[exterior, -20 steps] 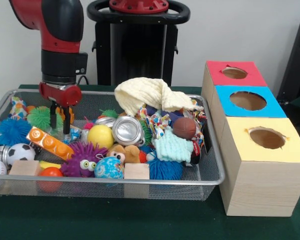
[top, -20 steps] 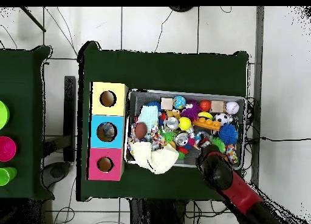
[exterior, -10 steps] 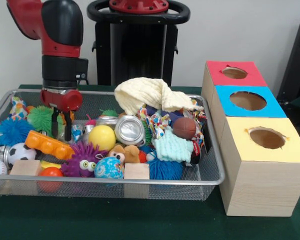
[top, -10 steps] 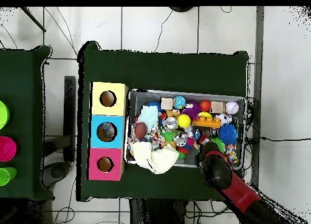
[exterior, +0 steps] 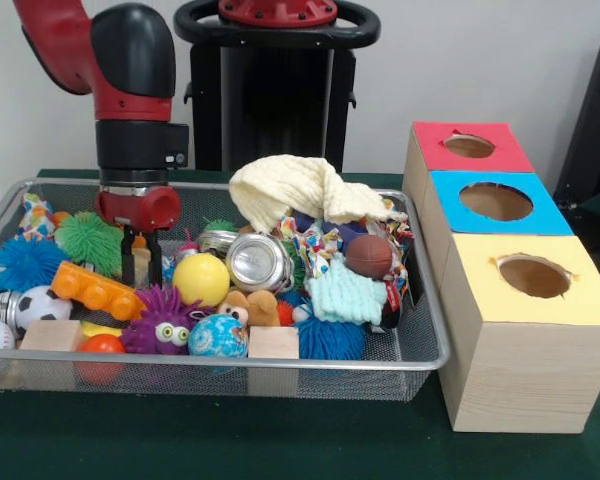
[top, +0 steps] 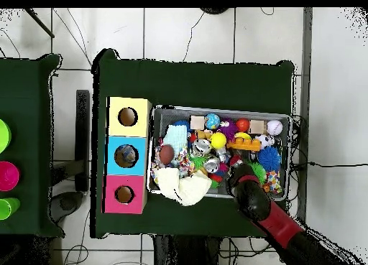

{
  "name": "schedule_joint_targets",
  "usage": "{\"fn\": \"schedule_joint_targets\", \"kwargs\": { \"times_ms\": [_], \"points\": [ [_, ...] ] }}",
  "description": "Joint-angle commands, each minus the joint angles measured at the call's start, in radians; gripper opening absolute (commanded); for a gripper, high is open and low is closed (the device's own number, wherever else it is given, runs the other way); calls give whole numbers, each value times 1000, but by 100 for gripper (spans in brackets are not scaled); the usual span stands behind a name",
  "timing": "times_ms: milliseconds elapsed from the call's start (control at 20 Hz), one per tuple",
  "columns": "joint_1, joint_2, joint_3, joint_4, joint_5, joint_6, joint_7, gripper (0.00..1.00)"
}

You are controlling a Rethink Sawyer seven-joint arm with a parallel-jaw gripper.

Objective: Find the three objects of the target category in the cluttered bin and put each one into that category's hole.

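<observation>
Front view: gripper [exterior: 141, 258] reaches down into wire bin [exterior: 280, 362], fingers [exterior: 156, 259] narrowly apart, gripping nothing, just behind orange block [exterior: 98, 291], beside yellow ball [exterior: 201, 278]. Overhead view: arm [top: 259, 203] covers bin's lower edge; holed boxes [top: 127, 155] left of bin.

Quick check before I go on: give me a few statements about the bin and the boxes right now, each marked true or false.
1. The tool is down in the wire bin, between the green spiky ball and the yellow ball. True.
2. The cream cloth lies flat on the bin floor. False: it is heaped on top of the clutter at the bin's far side.
3. The three boxes beside the bin have red, blue and yellow tops, each with a hole. True.
4. The soccer ball sits on the blue box. False: it is inside the bin, at the end away from the boxes.
5. The orange block lies in the bin beside the purple fuzzy toy. True.
</observation>
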Motion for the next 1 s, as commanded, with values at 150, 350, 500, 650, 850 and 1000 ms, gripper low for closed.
{"fn": "schedule_joint_targets", "kwargs": {
  "times_ms": [150,350,500,650,850,1000],
  "points": [
    [-6,47,136,-9,-22,30,232,100],
    [-6,40,132,-11,-12,50,219,100],
    [3,36,120,-20,-19,59,196,0],
    [72,-6,43,-30,-1,70,154,0],
    [166,-59,-59,-37,51,118,124,0],
    [228,-83,-128,-48,63,138,102,0]
  ]
}}
